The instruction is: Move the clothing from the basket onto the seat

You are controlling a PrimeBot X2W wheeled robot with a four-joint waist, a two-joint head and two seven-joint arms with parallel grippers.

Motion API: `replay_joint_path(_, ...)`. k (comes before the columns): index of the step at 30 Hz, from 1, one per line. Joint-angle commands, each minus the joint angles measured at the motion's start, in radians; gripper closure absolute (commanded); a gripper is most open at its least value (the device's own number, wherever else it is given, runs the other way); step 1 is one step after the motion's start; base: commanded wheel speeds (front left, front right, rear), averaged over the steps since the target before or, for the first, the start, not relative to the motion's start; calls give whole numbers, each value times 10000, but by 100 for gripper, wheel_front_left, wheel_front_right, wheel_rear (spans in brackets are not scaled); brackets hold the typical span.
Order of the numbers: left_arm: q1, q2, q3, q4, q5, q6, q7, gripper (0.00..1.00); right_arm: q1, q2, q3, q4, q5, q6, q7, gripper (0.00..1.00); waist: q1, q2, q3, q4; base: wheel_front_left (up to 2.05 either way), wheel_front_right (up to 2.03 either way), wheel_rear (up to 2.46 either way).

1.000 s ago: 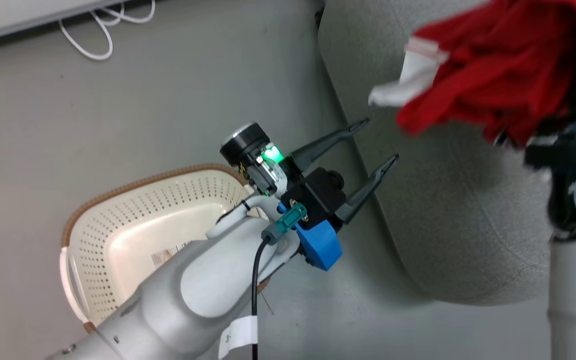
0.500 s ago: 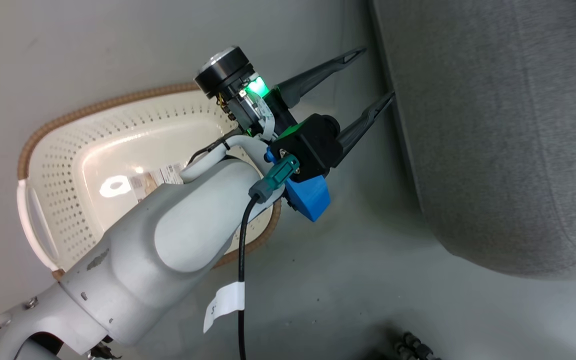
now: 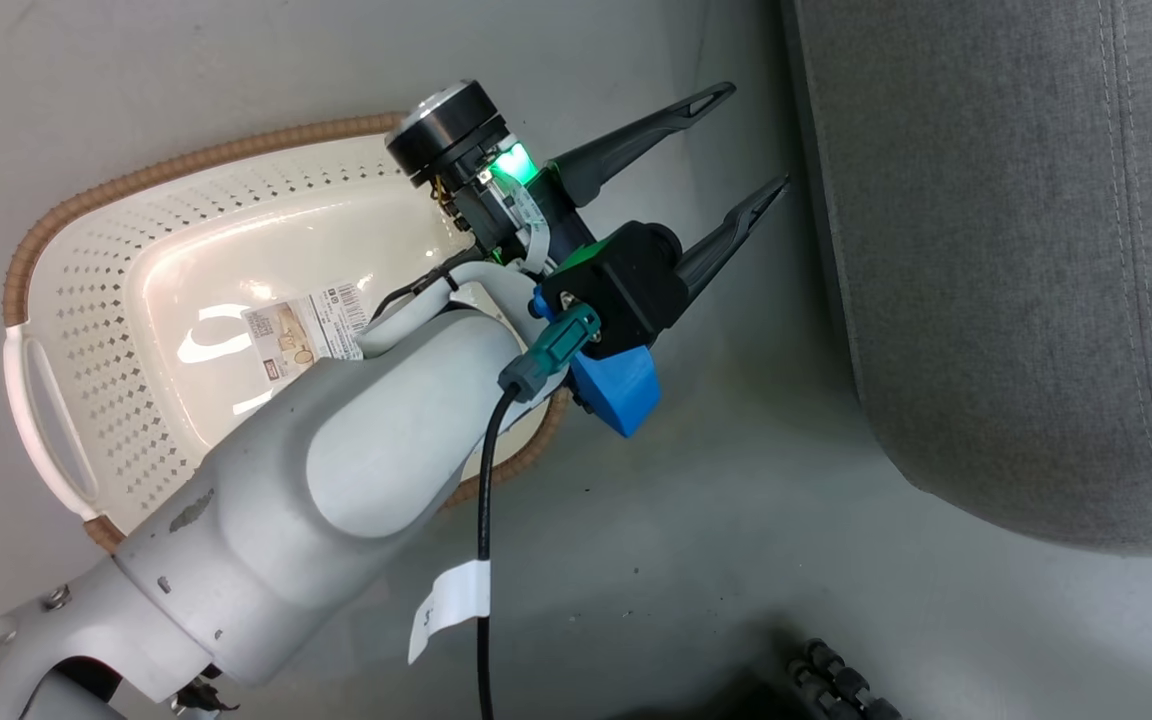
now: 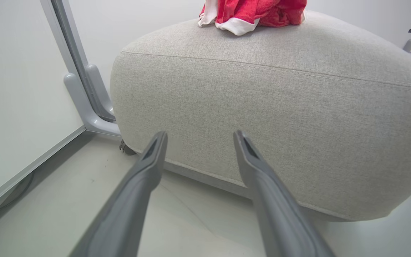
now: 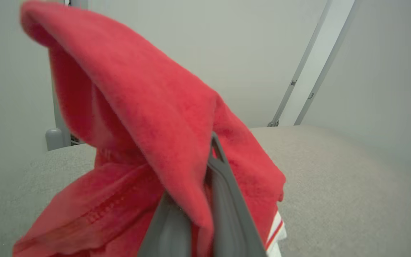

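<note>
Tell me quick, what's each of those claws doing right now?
Left gripper: open, holding nothing.
Right gripper: closed on the red garment, over the grey sofa.

The basket (image 3: pixel 86 300) sits left of the seat (image 3: pixel 1016 250), clothing (image 4: pixel 252 12) seemingly atop it.

Red clothing (image 4: pixel 255 10) atop seat (image 4: pixel 262 107), basket (image 3: pixel 106 290) nearby

The basket (image 3: pixel 96 340), behind the left gripper (image 3: pixel 754 137), is cream with rows of perforations, a brown woven-look rim and a white handle. The gripper has dark grey fingers (image 3: pixel 636 135), a black body and a blue mount. The seat (image 3: pixel 1016 250), ahead of the fingertips, is mottled grey with paler stitching. The clothing (image 4: pixel 252 12), beyond them, is bright red with white trim.
</note>
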Motion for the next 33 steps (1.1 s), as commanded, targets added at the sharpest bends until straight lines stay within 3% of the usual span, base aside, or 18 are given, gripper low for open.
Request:
replay_joint_path(1, -194, 19, 8, 23, -49, 30, -47, 0, 77, 49, -21, 132, -58, 1, -11, 100, -1, 0, -2, 7, 0, 0, 0)
replay_joint_path(5, -201, 71, -10, 59, -91, 36, -57, 0, 406, 345, -31, 601, -129, 1, -10, 100, -1, 0, -64, 26, 0, 0, 0)
replay_joint_path(6, -185, 77, -11, 72, -111, 43, -64, 0, 412, 357, -100, 494, -129, 1, -11, 74, -1, 0, -108, 31, 0, 0, 0)
replay_joint_path(7, -156, 69, -12, 83, -124, 58, -59, 0, 477, 410, -172, 359, -100, 1, -11, 1, -1, 0, -172, 36, 0, 0, 0)
replay_joint_path(20, 1210, -160, 821, -192, -692, 539, -128, 0, 3543, 1410, 796, -1559, -483, 1, -10, 0, -1, 0, -2542, 199, 0, 0, 0)
replay_joint_path(33, 3797, 58, 4029, -1263, -807, 1137, -125, 0, 5583, 2073, 3148, -3237, -267, 1, -10, 0, -1, 0, -5183, 1043, 0, 0, 0)
